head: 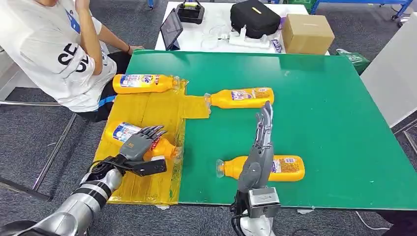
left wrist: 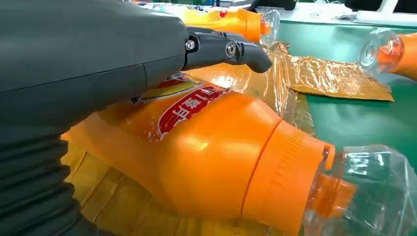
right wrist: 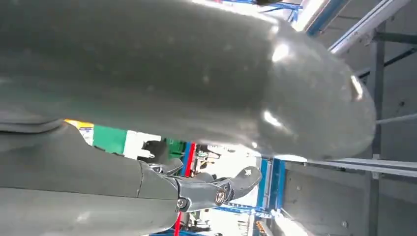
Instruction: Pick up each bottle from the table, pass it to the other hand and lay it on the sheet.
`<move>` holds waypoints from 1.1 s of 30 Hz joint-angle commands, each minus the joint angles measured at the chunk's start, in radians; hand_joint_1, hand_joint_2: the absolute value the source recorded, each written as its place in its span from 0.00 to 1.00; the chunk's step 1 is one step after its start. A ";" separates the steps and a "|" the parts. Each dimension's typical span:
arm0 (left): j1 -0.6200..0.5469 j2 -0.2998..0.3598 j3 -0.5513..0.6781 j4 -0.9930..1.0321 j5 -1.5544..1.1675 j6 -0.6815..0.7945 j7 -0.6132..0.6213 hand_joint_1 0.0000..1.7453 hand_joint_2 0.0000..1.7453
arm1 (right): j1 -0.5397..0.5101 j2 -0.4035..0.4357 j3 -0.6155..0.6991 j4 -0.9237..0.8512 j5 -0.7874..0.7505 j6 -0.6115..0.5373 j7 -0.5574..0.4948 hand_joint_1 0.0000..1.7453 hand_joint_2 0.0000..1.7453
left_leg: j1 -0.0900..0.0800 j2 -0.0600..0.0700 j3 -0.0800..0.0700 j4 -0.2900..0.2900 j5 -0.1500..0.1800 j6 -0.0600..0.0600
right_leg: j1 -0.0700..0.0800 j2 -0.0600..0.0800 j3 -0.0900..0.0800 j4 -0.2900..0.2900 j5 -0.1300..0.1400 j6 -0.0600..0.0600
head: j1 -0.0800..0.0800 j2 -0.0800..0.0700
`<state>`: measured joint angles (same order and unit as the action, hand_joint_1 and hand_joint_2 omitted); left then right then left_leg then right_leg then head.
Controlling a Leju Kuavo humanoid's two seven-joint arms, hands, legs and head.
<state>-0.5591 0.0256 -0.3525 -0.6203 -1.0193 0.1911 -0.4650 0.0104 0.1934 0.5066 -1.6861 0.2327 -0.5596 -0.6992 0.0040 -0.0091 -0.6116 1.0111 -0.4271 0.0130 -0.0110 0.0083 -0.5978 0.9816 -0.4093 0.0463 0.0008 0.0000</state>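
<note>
Bottle (head: 142, 140) under left-hand fingers (head: 152, 131)

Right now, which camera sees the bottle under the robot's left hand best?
The left wrist view: the bottle shows close up, with its red label and clear cap. The head view shows it partly hidden beneath the left hand on the yellow sheet. The right wrist view looks elsewhere.

Four orange bottles, clear caps, all lying on sides. Far bottle (head: 144, 83) on yellow sheet (head: 147, 110) near back edge, cap pointing right. Near-left bottle (head: 142, 141) also on sheet, cap right, blue-white label. Middle bottle (head: 239, 97) on green bench (head: 334, 123), cap touching sheet's tab. Front bottle (head: 287, 168) on bare green, well apart from sheet, cap left.
</note>
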 commanded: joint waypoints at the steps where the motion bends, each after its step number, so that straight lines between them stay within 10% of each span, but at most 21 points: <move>1: 0.016 0.010 0.011 0.028 0.023 -0.053 -0.006 0.00 0.00 | -0.033 0.000 -0.039 0.084 0.001 0.011 0.001 0.00 0.00 | 0.000 0.002 0.003 -0.001 -0.001 0.000 | 0.000 0.001 0.003 -0.001 0.000 -0.001 | 0.000 0.000; 13: 0.106 0.037 0.059 -0.078 0.336 -0.302 -0.099 0.00 0.00 | -0.050 0.026 -0.074 0.175 0.011 0.063 0.001 0.00 0.00 | 0.000 0.003 0.008 -0.002 -0.001 -0.001 | 0.000 0.002 0.007 -0.002 0.000 -0.001 | 0.000 0.000; 19: 0.287 -0.132 0.380 -0.441 0.900 -0.479 -0.094 0.00 0.00 | -0.040 0.032 -0.061 0.265 0.092 0.103 0.032 0.00 0.00 | 0.000 0.002 0.009 -0.002 -0.001 -0.001 | 0.001 0.001 0.009 -0.003 0.000 -0.001 | 0.000 0.000; 27: 0.265 -0.252 0.488 -0.613 0.927 0.003 -0.194 0.00 0.00 | -0.040 -0.002 -0.022 0.325 0.265 0.092 0.125 0.00 0.00 | 0.001 0.000 0.001 0.000 0.000 -0.001 | 0.001 -0.001 0.001 -0.001 0.000 -0.001 | 0.000 0.000; 28: 0.274 -0.250 0.477 -0.637 0.902 0.041 -0.204 0.00 0.00 | -0.045 -0.012 -0.020 0.329 0.287 0.097 0.140 0.00 1.00 | 0.001 0.001 0.002 0.001 -0.001 -0.001 | 0.002 -0.002 0.002 -0.001 -0.001 -0.001 | 0.000 0.000; 29: 0.290 -0.242 0.448 -0.668 0.828 0.121 -0.233 0.00 0.00 | -0.053 -0.034 -0.017 0.326 0.338 0.095 0.176 0.00 1.00 | 0.001 0.002 0.002 0.000 -0.001 -0.001 | 0.002 -0.001 0.002 -0.001 -0.001 -0.001 | 0.000 0.000; 30: 0.316 -0.228 0.402 -0.724 0.745 0.198 -0.233 0.00 1.00 | -0.061 -0.064 -0.022 0.321 0.412 0.095 0.247 0.00 1.00 | 0.000 0.001 0.001 -0.001 0.000 -0.001 | 0.001 -0.001 0.001 -0.001 0.000 -0.001 | 0.000 0.000; 33: 0.421 -0.232 0.315 -0.839 0.629 0.315 -0.232 0.00 1.00 | -0.052 -0.185 -0.087 0.216 0.522 0.184 0.412 0.00 1.00 | 0.001 0.000 0.003 0.000 -0.001 0.000 | 0.001 -0.002 0.003 -0.003 -0.001 0.000 | 0.000 0.000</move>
<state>-0.2767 -0.1728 0.0542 -1.2038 -0.2087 0.3250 -0.6919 -0.0027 0.2140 0.4662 -1.4439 0.5947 -0.4639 -0.5111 0.0043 -0.0102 -0.6120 1.0109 -0.4268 0.0126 -0.0108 0.0067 -0.5984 0.9816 -0.4099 0.0462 0.0008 0.0000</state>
